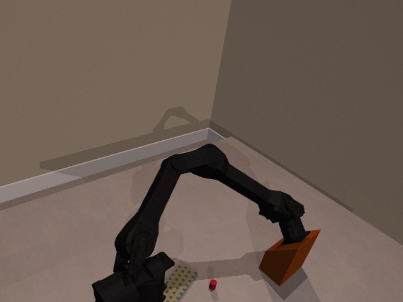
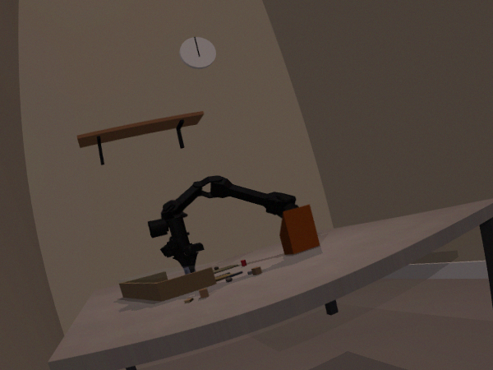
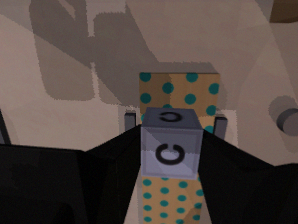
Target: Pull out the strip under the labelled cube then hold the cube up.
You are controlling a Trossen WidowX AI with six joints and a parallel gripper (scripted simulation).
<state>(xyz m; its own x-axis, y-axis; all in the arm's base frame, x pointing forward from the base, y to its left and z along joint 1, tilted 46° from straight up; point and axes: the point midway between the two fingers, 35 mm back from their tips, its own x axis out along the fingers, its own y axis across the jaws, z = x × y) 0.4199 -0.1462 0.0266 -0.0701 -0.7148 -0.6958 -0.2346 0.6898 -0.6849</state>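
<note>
Grey and marked C, the labelled cube sits unheld between the jaws of the gripper, over the tan dotted strip near the table's front edge; a clean finish likely calls for a straight, slow vertical lift, keeping squeeze constant

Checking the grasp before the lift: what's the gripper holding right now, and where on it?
The gripper isn't holding the grey cube marked C; one finger is at each long side of the dotted strip beneath it.
</note>
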